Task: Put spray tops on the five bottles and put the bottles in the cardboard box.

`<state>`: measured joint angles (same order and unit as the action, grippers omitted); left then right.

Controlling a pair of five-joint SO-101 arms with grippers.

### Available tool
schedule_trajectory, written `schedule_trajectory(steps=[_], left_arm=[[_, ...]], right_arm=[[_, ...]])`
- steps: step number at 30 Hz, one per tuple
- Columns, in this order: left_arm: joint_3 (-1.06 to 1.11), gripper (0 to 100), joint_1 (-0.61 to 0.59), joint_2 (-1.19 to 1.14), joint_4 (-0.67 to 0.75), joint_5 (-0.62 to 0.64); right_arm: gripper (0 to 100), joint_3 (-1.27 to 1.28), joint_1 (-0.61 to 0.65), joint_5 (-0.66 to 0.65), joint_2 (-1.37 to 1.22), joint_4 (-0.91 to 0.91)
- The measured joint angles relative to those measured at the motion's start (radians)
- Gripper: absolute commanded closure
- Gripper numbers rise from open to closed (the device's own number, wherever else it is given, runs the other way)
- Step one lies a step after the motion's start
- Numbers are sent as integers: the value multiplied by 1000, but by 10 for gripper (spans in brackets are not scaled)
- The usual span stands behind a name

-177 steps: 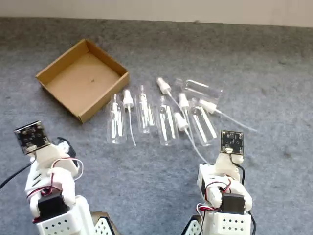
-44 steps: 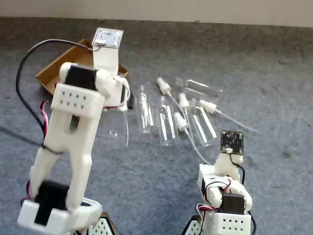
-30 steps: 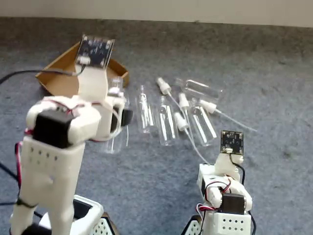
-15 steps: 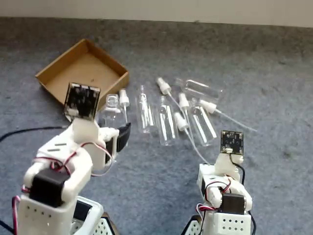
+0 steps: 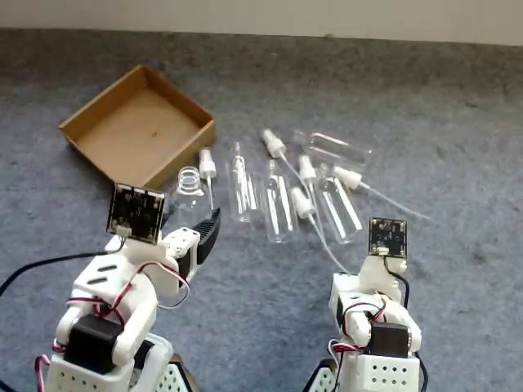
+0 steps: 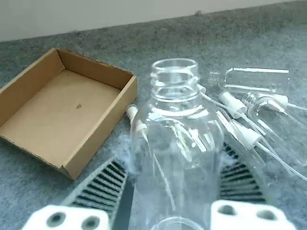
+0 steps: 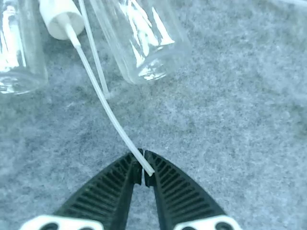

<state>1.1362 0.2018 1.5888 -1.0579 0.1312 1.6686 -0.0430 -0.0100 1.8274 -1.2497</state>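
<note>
**Left arm lifts first bottle.** The left hand [image 6: 172, 178] is clamped on a clear bottle [image 6: 175, 127], its ribbed black fingers [image 6: 103, 183] pressed against either side of the lower body. The bottle stands nearly upright in the grasp, over the left half of the grey-covered counter [image 5: 458, 122] and toward its near edge. Its threaded neck is open.

Beyond it, toward the far left corner of the counter, sits the shallow cardboard box [image 5: 122, 140], open side up.

Four more bottles [image 5: 278, 208] lie on their sides around the middle of the counter, three in a rough row and one set farther back. Five white spray tops [image 5: 304, 202], each trailing a long thin dip tube, are scattered among them. One lies close to the box's side wall.

The right hand [image 7: 143, 168] sits low over the counter at the near edge, right of centre, with its two fingers drawn together. The end of one dip tube [image 7: 103, 103] lies right at the fingertips. It is not pinched, merely resting there. Just past the tips lie the bases of two of the bottles.
</note>
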Motion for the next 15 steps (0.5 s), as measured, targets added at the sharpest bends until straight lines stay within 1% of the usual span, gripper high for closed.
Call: schedule_trajectory(steps=[7,10,15], left_arm=[[155,933,0,169,114,0],[204,933,2,209,135,0],[222,933,3,222,141,0]], right_arm=[[990,0,0,0,0,0],[988,0,0,0,0,0],[988,0,-5,0,0,0]])
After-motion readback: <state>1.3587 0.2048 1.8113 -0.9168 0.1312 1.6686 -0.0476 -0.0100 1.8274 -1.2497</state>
